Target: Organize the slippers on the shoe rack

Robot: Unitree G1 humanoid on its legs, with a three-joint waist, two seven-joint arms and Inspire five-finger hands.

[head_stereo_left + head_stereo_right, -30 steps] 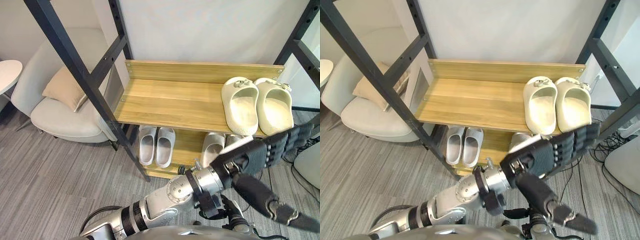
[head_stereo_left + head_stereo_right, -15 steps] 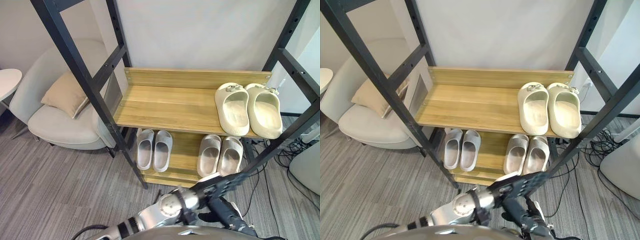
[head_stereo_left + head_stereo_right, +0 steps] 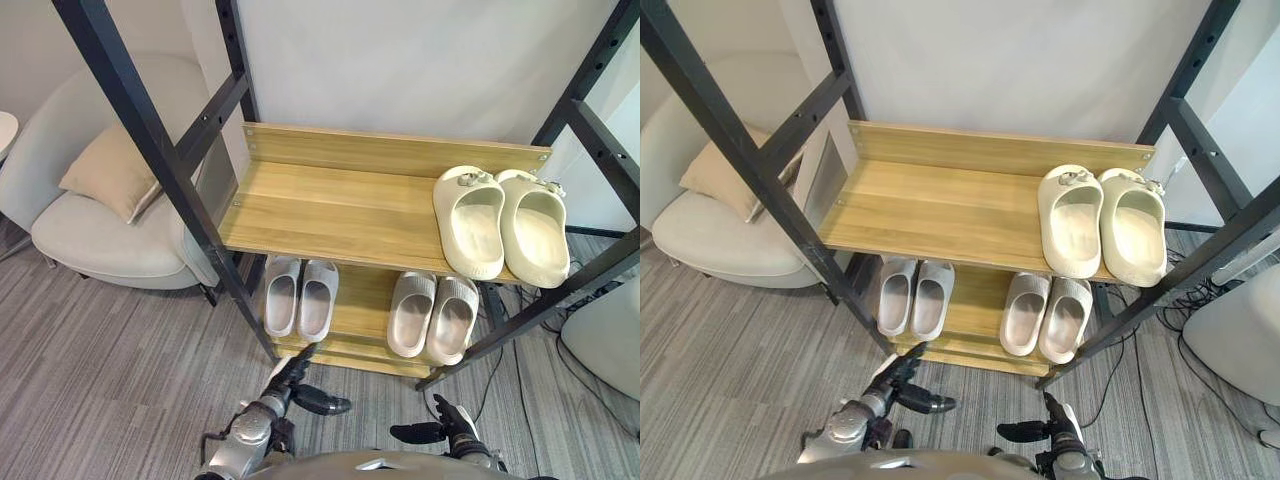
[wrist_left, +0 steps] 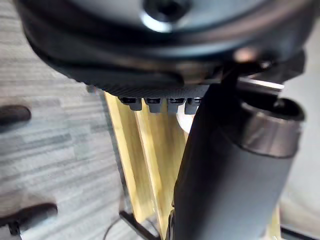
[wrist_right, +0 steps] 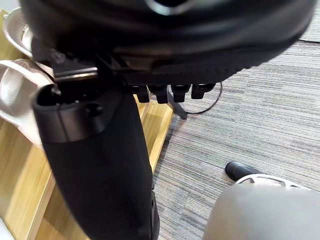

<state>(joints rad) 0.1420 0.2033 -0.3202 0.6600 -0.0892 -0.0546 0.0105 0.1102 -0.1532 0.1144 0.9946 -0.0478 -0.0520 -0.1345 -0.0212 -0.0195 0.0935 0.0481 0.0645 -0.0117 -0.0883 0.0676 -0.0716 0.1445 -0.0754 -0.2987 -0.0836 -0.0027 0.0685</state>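
grey striped carpet (image 3: 100,340) runs under a black-framed shoe rack (image 3: 340,215) against a white wall, armchair (image 3: 100,240) with a tan cushion (image 3: 105,172) off its left side. cream slippers (image 3: 470,225) sit as a pair at the right end of the upper shelf, side by side and touching, heels at the front edge. on the lower shelf a pale grey pair (image 3: 318,298) sits toward the left end and a beige pair (image 3: 410,312) toward the right end, heels near the front edge, the beige ones a bit angled. left hand (image 3: 290,385) hangs low in front of the rack's front edge, fingers relaxed, thumb out, holding nothing. right hand (image 3: 450,428) is low too, loose and empty.

judgement: all pairs look shelved, so the step is a final check or a small straighten. to do it well: go for the beige pair only, come in low under the upper shelf's front edge, push both heels together with flat fingers, short and slow. watch the slanted frame bar at the right front corner; a wide swing could clip it or drag a slipper off the edge.
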